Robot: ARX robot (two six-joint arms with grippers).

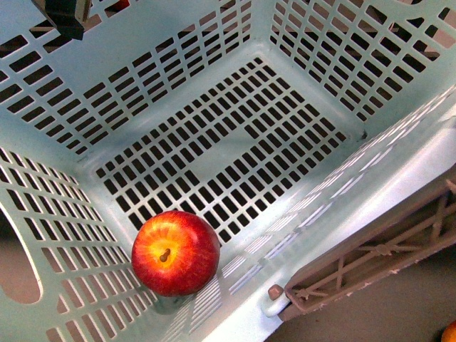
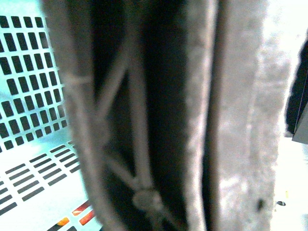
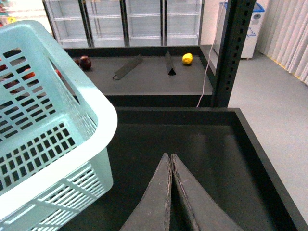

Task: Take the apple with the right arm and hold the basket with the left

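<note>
One large light aqua plastic basket [image 1: 385, 171] with slotted walls and floor fills your front view. I judge it stiff yet light, best held by its thick rolled rim or by the brownish-grey ribbed swing handle [image 1: 377, 249] folded down outside the right rim. What seems to be your left pincer [image 1: 65, 18] shows only as a dark block at the far left wall. Its camera is pressed against a blurred grey handle [image 2: 144, 120], so you cannot tell whether it is apart or clamped. The round shiny red apple [image 1: 174, 253] lies stem up on the basket floor, in the near left corner. Expect it to be firm, smooth and slippery, so take it gently across its widest part. Your right pincer [image 3: 171, 192] hangs outside the basket over the black table [image 3: 216, 154], tips together, empty
</note>
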